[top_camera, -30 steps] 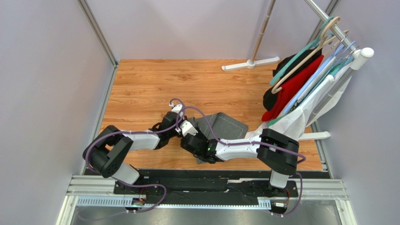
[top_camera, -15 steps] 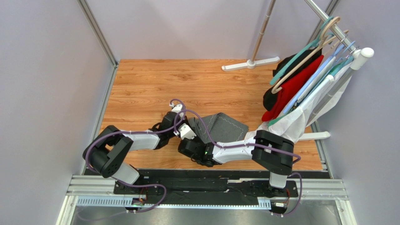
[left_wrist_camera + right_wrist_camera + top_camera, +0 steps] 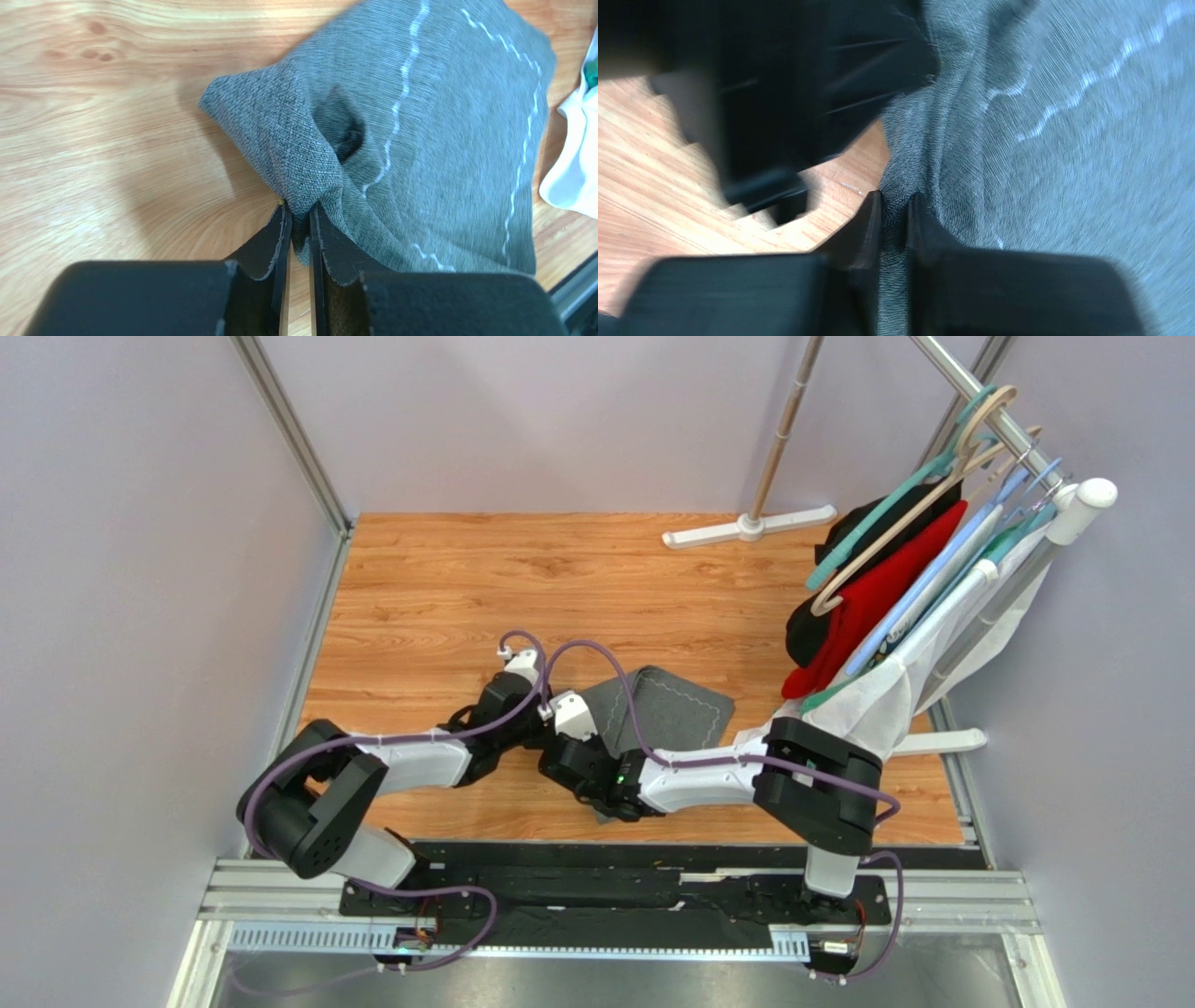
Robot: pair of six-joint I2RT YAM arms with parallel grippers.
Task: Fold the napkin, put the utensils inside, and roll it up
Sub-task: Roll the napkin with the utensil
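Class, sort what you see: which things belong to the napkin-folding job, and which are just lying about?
Job: grey napkin; left gripper and right gripper, both pinching it. No utensils visible.
Lying about: red and black garments on hangers; white cloth; white stand foot.
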